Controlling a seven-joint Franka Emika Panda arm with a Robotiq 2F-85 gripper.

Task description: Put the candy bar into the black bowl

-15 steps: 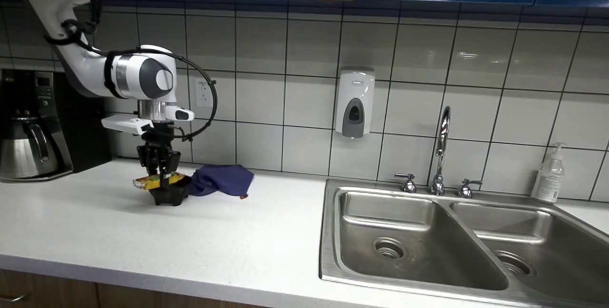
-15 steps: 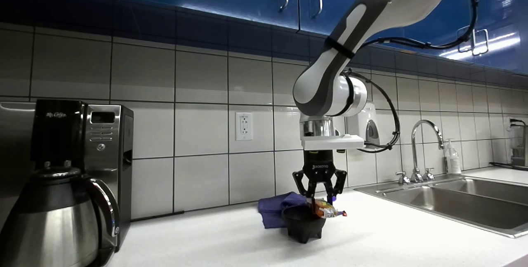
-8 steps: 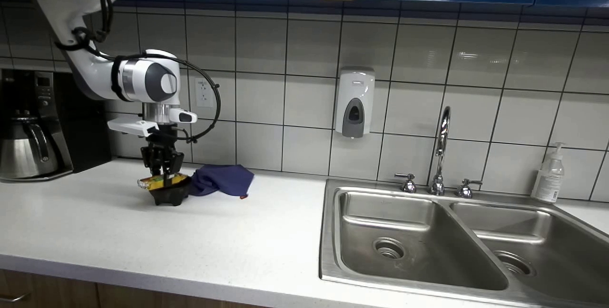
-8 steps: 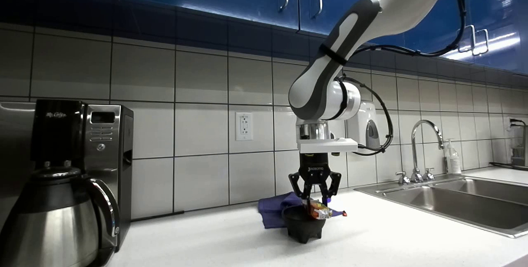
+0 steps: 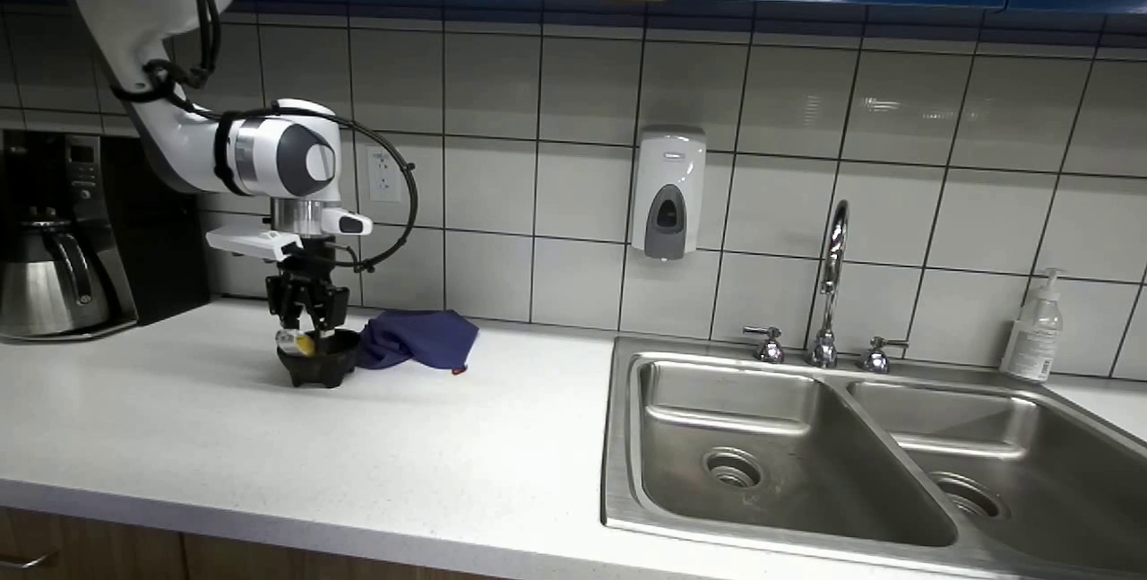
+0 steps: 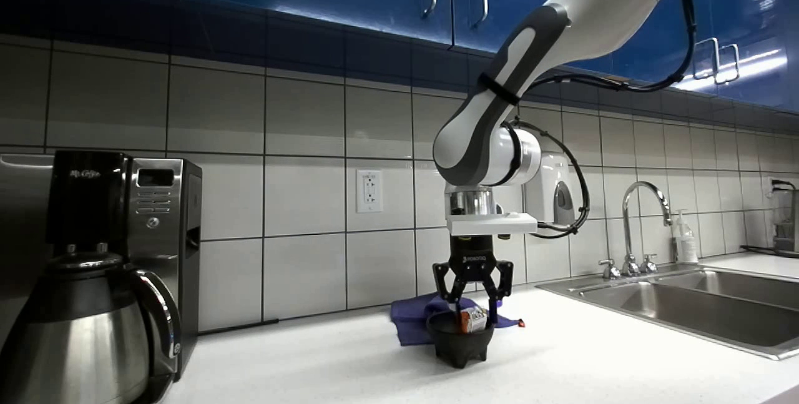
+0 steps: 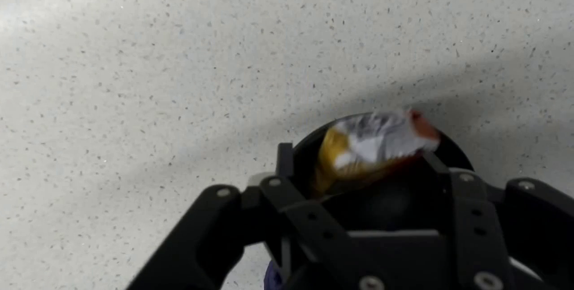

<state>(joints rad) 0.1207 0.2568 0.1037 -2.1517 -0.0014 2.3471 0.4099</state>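
Candy bar [image 6: 473, 321] now mostly within the black bowl [image 6: 460, 346], tilted, one end standing above the rim. Change noted over the last second: the bar had been pinched between my fingers [image 7: 285, 160] and reached across the bowl's mouth, its end jutting past the rim. Now the fingers stand spread, wider than half a second ago, and the bar has tipped and dropped between them. Its lower part is blurred in the wrist view, so I judge it may be settling.

My gripper [image 6: 475, 316] hangs low at the bowl's mouth; whether the tips are below the rim I cannot say. Wrist view: left fingertip looks clear of the wrapper; right one sits just beside the red end, contact uncertain. Bowl has not shifted on the counter [image 5: 448, 437]; purple cloth [image 5: 417, 338] lies unmoved, just right of it and a little to the far side in an exterior view.

Meaning for the task: the release, I judge, is made inside the rim, so the main step looks done. What remains is to withdraw. Risk: the red end stands near enough to my right fingertip to snag and be flicked out. I would rise straight and slowly, fingers wide.
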